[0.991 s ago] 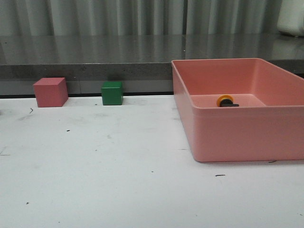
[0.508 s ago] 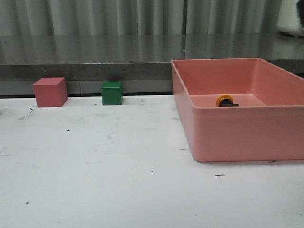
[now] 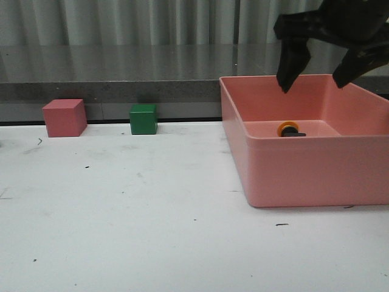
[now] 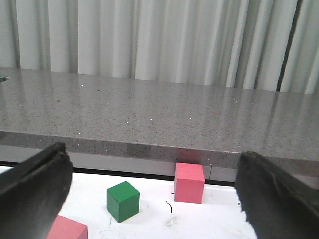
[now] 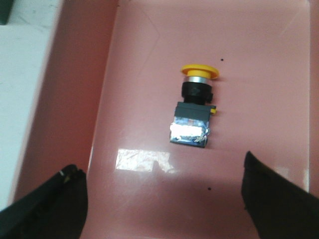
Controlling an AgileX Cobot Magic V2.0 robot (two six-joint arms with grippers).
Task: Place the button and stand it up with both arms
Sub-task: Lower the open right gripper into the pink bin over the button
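Observation:
The button point(image 3: 289, 129) lies on its side on the floor of the pink bin point(image 3: 304, 173). In the right wrist view the button point(image 5: 195, 112) shows a yellow cap, silver collar, black body and bluish base. My right gripper point(image 3: 313, 82) hangs open above the bin's far part, over the button and apart from it. In its own view the right gripper point(image 5: 159, 164) has nothing between its fingers, and the button lies just beyond the tips. My left gripper point(image 4: 152, 164) is open and empty, facing the cubes; it does not show in the front view.
A pink cube point(image 3: 64, 117) and a green cube point(image 3: 143, 118) stand at the table's back left, against a grey counter point(image 3: 121, 67). The left wrist view shows the green cube point(image 4: 122, 200), the pink cube point(image 4: 189, 182) and a pink corner point(image 4: 65, 229).
My right gripper has come into the front view from the top right and now hangs over the bin. The button and cubes have not moved.

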